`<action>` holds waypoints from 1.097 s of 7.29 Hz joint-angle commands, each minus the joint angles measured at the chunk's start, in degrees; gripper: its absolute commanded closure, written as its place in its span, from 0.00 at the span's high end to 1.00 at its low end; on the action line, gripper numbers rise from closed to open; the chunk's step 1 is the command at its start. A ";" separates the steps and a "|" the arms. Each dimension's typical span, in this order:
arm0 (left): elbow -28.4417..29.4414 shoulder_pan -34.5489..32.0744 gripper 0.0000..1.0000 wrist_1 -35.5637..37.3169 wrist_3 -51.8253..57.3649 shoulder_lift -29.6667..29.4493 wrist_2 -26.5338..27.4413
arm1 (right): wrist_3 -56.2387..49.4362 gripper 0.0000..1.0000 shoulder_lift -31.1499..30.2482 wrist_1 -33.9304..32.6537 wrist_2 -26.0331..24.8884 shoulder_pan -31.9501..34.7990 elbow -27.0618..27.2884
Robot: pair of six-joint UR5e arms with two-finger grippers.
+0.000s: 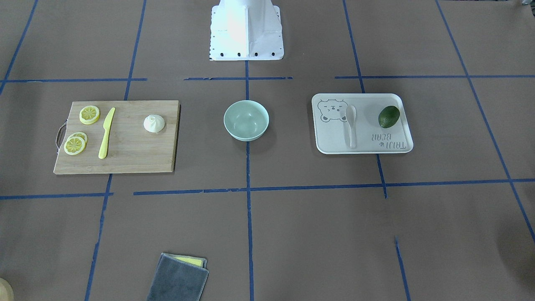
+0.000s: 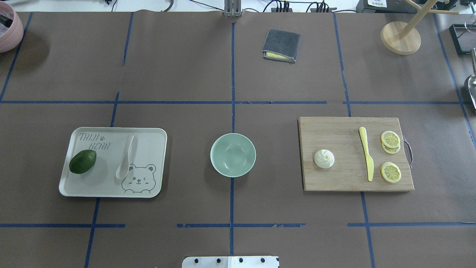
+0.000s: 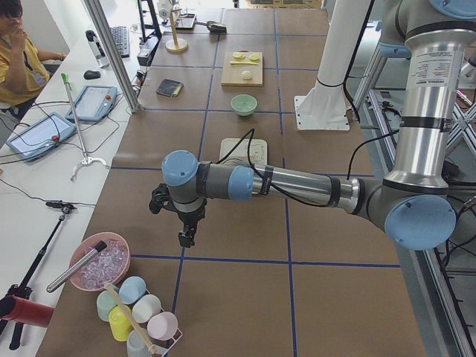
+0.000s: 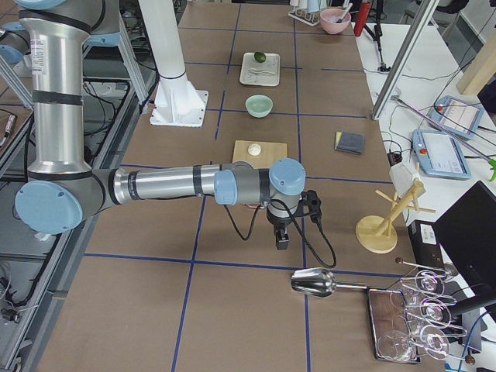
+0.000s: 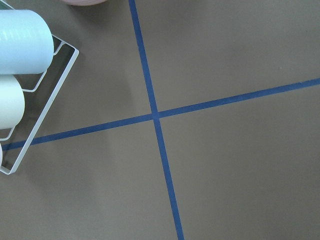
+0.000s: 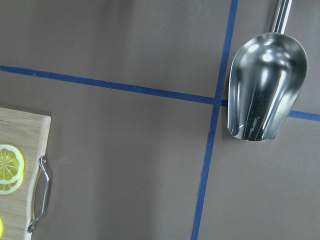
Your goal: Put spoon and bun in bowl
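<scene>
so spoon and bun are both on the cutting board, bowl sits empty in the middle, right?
No. The spoon lies on the tray beside the avocado, as the overhead view shows. The bun is on the cutting board, and the bowl sits empty in the middle.
</scene>
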 commanded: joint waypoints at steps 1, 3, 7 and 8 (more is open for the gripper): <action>-2.80 -3.25 1.00 0.00 0.09 0.70 -3.41 | 0.01 1.00 0.02 0.04 0.02 0.00 -0.06; -2.74 -3.10 1.00 -0.34 -0.34 0.71 0.21 | 0.10 1.00 0.11 0.04 0.11 0.00 0.02; -2.91 0.57 1.00 -0.35 -0.08 0.09 0.25 | 0.10 1.00 1.59 0.13 1.25 -3.58 0.38; -2.83 1.81 1.00 -0.17 -0.69 -1.30 -0.10 | 0.01 1.00 1.60 0.13 1.34 -4.30 0.64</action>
